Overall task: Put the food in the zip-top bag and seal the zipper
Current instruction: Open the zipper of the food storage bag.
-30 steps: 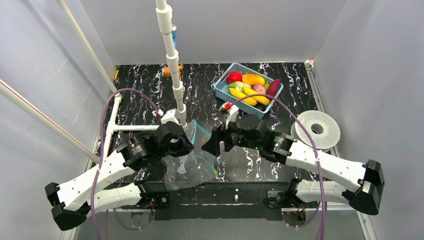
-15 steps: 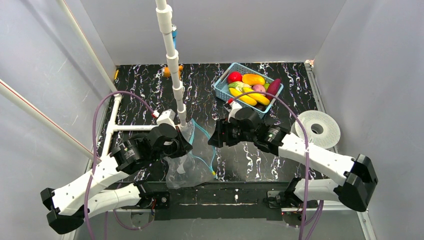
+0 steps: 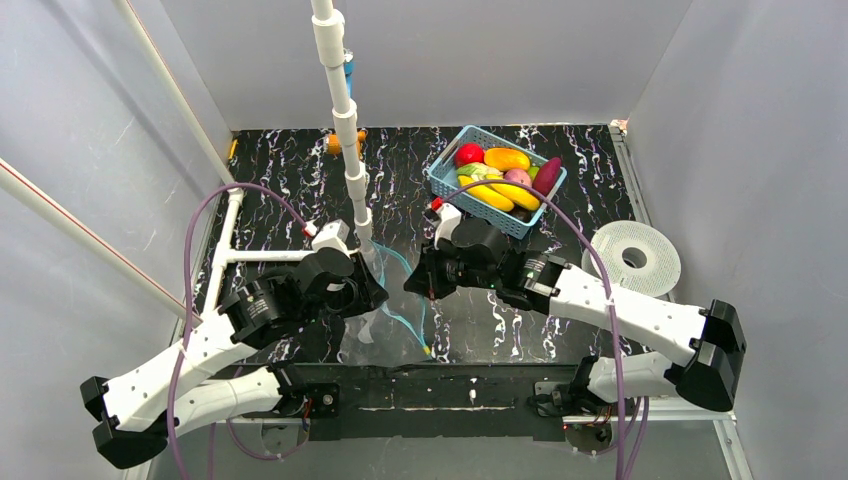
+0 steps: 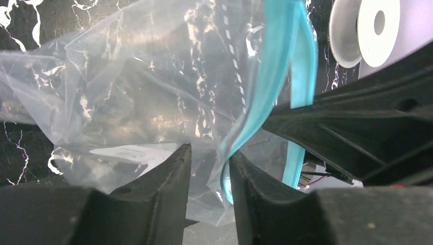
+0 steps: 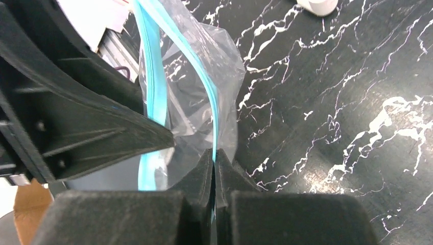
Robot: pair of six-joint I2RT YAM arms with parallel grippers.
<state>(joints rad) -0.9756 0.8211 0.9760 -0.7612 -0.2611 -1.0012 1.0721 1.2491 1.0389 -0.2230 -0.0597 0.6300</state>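
Right gripper [image 5: 213, 155]: jaws closed on the zipper [image 5: 210, 102], with the teal strip entering the seam between the two fingertips. Left gripper [image 4: 207, 153]: jaws stand a narrow gap apart. Clear film of the zip-top bag [image 4: 143, 92] and a run of the zipper fill that gap, and the strip lies against the inner face of one finger. Firm pinching on this side cannot be confirmed. In the top view the bag hangs between the two grippers at the near middle of the black marbled table [image 3: 290, 170]. Its mouth is parted, the two teal edges running separately, and its lower part rests crumpled toward the near edge. No item is seen inside it. The food [image 3: 500, 175], yellow, orange, red, pink and purple pieces, sits in the light-blue basket [image 3: 449, 153] at the far right, well apart from the bag. A white spool [image 3: 655, 262] lies flat at the right edge.
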